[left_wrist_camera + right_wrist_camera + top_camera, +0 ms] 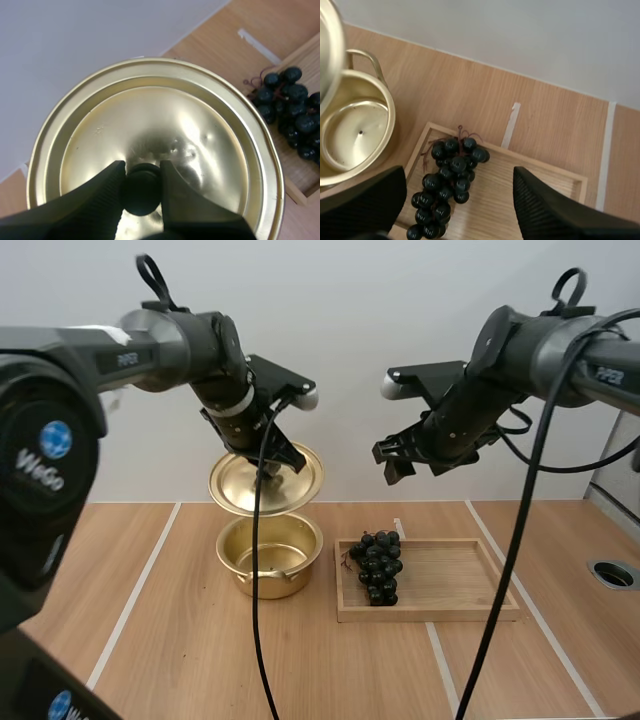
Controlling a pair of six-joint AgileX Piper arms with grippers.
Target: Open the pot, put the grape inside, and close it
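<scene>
Lid is off; grape step is next. Left gripper [270, 470] is clamped on the black knob [142, 192], holding the lid [238, 485] tilted above the open pot [228, 545], centre-left of the high view. Right gripper [390, 462], fingers spread wide and empty, hangs over the grapes [377, 565] at the left end of the tray [450, 585], centre-right. Next move, likely: right arm drops and takes the bunch near its stem. Wooden table [150, 640] with white tape lines [138, 590]; plain pale wall [350, 320] behind.
</scene>
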